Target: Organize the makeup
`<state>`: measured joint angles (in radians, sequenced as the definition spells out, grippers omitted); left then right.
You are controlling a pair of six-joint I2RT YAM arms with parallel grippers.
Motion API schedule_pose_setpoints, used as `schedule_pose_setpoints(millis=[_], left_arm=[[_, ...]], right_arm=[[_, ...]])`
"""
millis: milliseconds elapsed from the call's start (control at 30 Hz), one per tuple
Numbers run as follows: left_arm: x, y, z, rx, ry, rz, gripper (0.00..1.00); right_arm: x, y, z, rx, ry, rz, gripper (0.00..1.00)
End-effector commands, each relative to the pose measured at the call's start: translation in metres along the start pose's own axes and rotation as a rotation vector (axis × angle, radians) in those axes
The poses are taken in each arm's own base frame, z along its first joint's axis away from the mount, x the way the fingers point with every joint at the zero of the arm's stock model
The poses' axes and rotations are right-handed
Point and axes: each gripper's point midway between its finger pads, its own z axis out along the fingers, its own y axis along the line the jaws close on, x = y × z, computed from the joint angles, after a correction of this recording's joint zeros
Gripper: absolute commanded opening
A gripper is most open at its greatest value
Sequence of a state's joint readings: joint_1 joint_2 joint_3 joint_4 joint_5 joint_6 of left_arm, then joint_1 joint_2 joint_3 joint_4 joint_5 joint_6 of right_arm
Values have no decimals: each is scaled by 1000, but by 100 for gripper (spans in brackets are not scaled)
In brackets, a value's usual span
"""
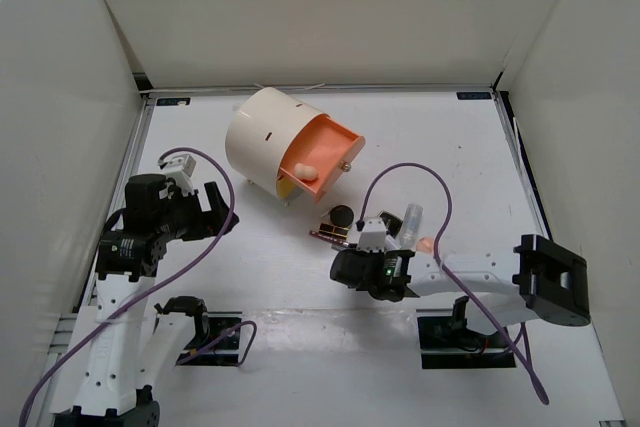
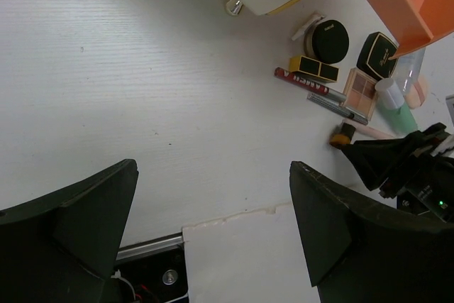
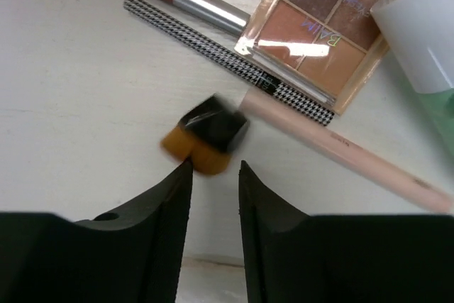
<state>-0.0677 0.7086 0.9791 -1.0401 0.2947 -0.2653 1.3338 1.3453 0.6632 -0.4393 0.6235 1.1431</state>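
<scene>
The makeup lies in a cluster right of the table's middle. In the left wrist view it shows a black round compact (image 2: pixel 330 40), a black square compact (image 2: pixel 377 54), a rose-gold palette (image 2: pixel 360 92), a red tube (image 2: pixel 301 81), a grey pencil (image 2: pixel 339 106) and a mint tube (image 2: pixel 397 110). My right gripper (image 3: pixel 214 168) is low over the table, jaws a narrow gap apart. The brush (image 3: pixel 206 133), with its orange tip and pink handle, lies just beyond the fingertips and touches the left one. My left gripper (image 2: pixel 213 175) is wide open and empty, well left of the cluster.
A big cream cylinder (image 1: pixel 262 137) lies at the back with its orange drawer (image 1: pixel 335 142) pulled open; a peach sponge (image 1: pixel 303 171) sits in it. Another peach sponge (image 1: pixel 426 244) lies by the right arm. White walls surround the table.
</scene>
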Motion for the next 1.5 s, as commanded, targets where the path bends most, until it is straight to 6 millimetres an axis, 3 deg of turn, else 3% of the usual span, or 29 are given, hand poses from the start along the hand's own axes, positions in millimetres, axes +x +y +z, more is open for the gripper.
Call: schedule_pose_setpoints(millis=[0, 67, 200, 267, 333, 400, 467, 500, 600, 800, 1000, 1133, 1200, 1333, 1433, 1467], left_arm=[[-7, -2, -7, -3, -38, 6, 98], [-6, -1, -3, -6, -34, 1, 98], [-4, -1, 0, 0, -39, -16, 98], [-5, 2, 3, -12, -39, -19, 98], [-6, 4, 3, -23, -46, -18, 98], [-6, 5, 5, -25, -40, -18, 98], [-6, 4, 7, -18, -42, -15, 98], [-5, 5, 8, -21, -33, -15, 98], [-3, 3, 10, -5, -19, -8, 98], [0, 4, 10, -9, -7, -7, 98], [3, 4, 5, -14, -5, -3, 98], [1, 6, 2, -25, -17, 6, 98], [4, 6, 3, -24, -5, 3, 98], [3, 7, 0, -35, -7, 3, 98], [1, 7, -3, -36, -23, 5, 98], [3, 9, -1, -47, -11, 3, 98]], right_arm=[[-31, 17, -29, 6, -112, -22, 30], [-46, 19, -43, 12, -152, -63, 27], [-90, 47, -82, -91, -232, -97, 23], [-106, 54, -95, -145, -263, -115, 25], [-108, 51, -98, -164, -237, -102, 33], [-91, 44, -85, -164, -192, -149, 46], [-67, 41, -67, -173, -140, -193, 50], [-62, 39, -62, -166, -128, -202, 58], [-47, 38, -45, -130, -86, -266, 67], [-31, 26, -9, 38, -44, -233, 69], [-30, 30, 15, 25, -19, -130, 76], [-26, 32, 23, -11, -25, -119, 74], [-28, 35, 27, -21, -23, -115, 66], [-22, 27, 29, 18, 13, -117, 63], [-17, 22, 31, 29, 20, -112, 53], [-18, 21, 31, 33, 21, -111, 45]])
